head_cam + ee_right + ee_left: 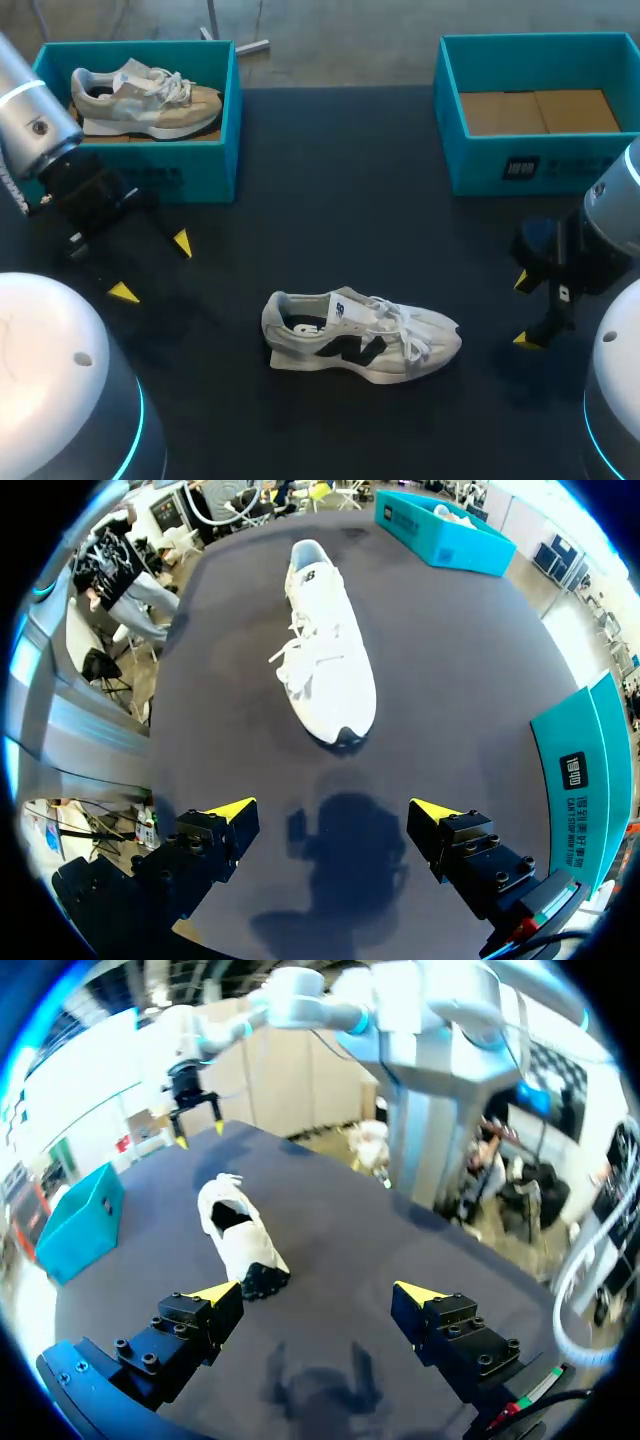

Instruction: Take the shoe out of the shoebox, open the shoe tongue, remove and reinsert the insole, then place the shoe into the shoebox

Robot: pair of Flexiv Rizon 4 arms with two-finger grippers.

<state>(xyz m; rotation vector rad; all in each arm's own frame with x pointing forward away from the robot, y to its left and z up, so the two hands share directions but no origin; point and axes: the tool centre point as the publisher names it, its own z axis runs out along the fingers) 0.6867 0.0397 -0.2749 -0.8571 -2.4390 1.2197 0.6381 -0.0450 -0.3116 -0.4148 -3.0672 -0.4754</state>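
Spread wide and holding nothing, the left gripper (pixel 318 1293) is hovering off the heel end of the white shoe (pixel 360 335), which is lying sole-down on the dark table (pixel 330 200), well apart from the empty shoebox (pixel 540 165). Its long axis is running left to right, the toe pointing at the right gripper (pixel 333 809). That one is also gaping empty and looking the nearer.

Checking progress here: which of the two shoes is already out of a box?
The white shoe with the black side logo, lying on the table; the beige shoe sits inside the left teal box.
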